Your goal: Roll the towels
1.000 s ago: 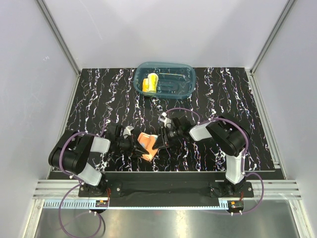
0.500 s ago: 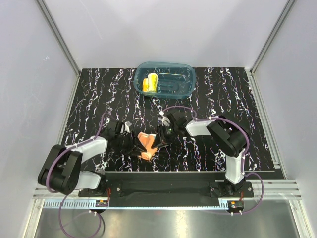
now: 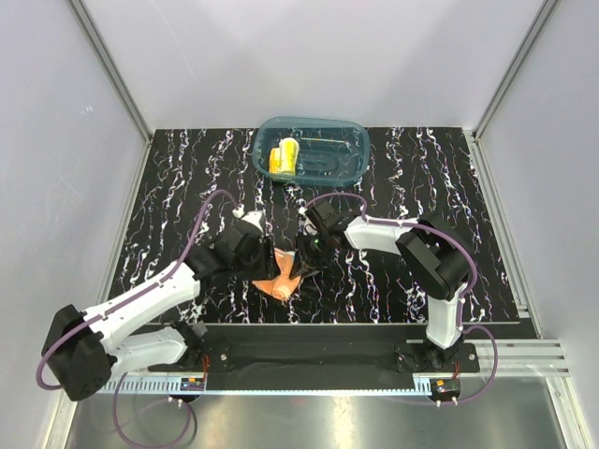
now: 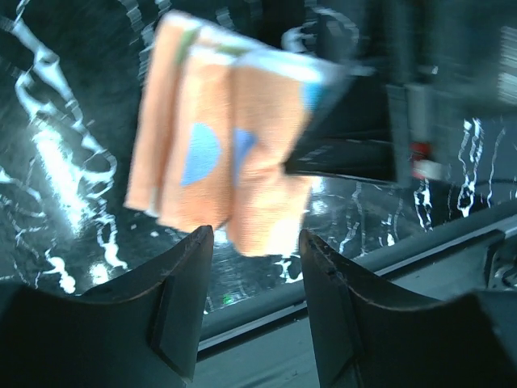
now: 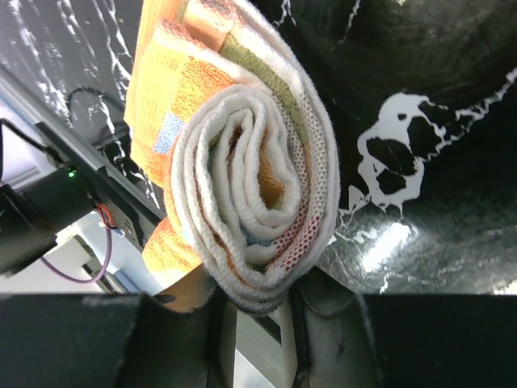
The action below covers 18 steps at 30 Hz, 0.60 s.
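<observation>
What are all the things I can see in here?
orange towel: one, orange with light-blue patches, rolled, near middle of the table
yellow towel: one, yellow, inside the tub
tub: one, teal, see-through, far middle of the table
table: one, black with white veins
left arm: one, white and black, near left
right arm: one, white and black, near right
left tool: one, black, open, facing the orange towel
right tool: one, black, shut on the orange towel
</observation>
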Available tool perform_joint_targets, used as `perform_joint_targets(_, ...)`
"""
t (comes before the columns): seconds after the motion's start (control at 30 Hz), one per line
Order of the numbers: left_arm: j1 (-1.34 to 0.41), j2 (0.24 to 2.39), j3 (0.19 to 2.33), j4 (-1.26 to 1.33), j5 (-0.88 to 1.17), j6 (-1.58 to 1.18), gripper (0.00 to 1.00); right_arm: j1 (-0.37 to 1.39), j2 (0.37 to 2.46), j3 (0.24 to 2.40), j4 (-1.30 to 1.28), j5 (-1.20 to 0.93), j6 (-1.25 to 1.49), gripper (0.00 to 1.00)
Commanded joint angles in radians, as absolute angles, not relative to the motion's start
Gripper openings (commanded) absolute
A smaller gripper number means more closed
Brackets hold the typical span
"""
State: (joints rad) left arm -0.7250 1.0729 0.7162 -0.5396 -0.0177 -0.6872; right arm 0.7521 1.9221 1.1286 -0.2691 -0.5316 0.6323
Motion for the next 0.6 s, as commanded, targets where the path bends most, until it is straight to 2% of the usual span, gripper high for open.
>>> perform_joint_targets(0.0, -0.851, 1.075, 0.778, -0.561, -0.195, -0.657, 0.52, 0.769, 1.914, 1.169, -0.403, -0.433, 0.601, 0.18)
perform_joint_targets(0.3, -1.054, 1.235, 0.833, -0.485, -0.265, -0.666, 0.52, 0.773, 1.911, 1.197, -0.445, -0.426, 0.603, 0.18)
perform_joint_targets(0.57, -1.083, 1.376, 0.859, -0.489, -0.301, -0.676, 0.52, 0.775, 1.905, 1.192, -0.451, -0.428, 0.600, 0.18)
